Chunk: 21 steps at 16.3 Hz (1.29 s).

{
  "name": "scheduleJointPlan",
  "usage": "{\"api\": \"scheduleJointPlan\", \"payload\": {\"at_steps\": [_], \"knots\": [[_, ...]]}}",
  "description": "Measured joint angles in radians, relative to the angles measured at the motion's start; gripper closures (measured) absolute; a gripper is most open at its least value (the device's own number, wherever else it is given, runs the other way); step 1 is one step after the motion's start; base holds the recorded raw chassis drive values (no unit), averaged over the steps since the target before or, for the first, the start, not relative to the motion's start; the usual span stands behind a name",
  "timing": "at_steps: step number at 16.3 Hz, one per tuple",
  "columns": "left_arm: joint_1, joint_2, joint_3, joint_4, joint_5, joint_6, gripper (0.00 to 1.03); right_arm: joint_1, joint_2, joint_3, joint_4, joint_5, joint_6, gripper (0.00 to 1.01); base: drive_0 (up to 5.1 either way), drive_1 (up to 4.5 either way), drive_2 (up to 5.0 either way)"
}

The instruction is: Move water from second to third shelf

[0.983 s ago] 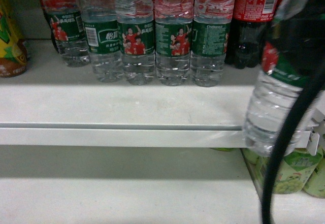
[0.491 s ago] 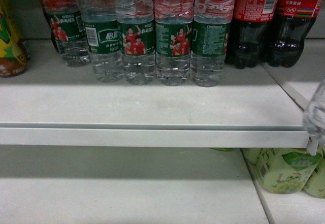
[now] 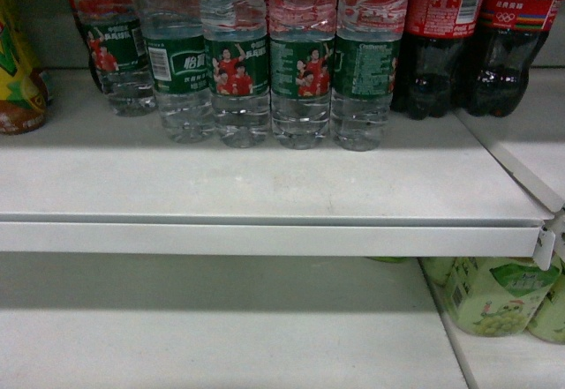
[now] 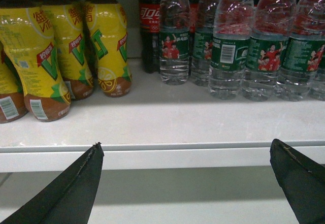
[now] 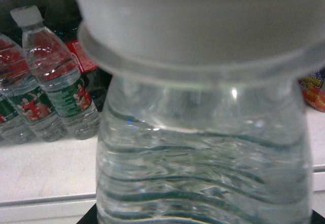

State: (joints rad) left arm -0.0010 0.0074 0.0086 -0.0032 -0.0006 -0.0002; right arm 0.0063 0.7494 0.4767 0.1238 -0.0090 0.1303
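The water bottle (image 5: 203, 148) fills the right wrist view, in front of the shelf (image 5: 40, 176), but the right claw itself is hidden, so I cannot tell its grip. The left claw (image 4: 185, 183) hangs wide apart and empty below the shelf edge, facing more water bottles (image 4: 254, 46) and yellow drink bottles (image 4: 61, 46)

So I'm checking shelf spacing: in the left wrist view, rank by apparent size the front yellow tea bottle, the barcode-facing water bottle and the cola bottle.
1. Front yellow tea bottle, though it stands nearest the camera.
2. Barcode-facing water bottle.
3. Cola bottle, mostly hidden at the back, so its rank is unsure.
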Motion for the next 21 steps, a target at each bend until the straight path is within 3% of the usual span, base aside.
{"api": "scheduleJointPlan", "payload": {"at_steps": [4, 7, 21], "knots": [[0.000, 0.000, 0.000, 0.000, 0.000, 0.000, 0.05, 0.040, -0.097, -0.029, -0.052, 0.013, -0.009, 0.57, 0.0, 0.00, 0.0], [0.000, 0.000, 0.000, 0.000, 0.000, 0.000, 0.05, 0.039, -0.109, -0.029, -0.047, 0.042, -0.026, 0.57, 0.0, 0.00, 0.0], [0.000, 0.000, 0.000, 0.000, 0.000, 0.000, 0.05, 0.039, -0.104, -0.029, -0.048, 0.051, -0.027, 0.57, 0.0, 0.00, 0.0]]}}
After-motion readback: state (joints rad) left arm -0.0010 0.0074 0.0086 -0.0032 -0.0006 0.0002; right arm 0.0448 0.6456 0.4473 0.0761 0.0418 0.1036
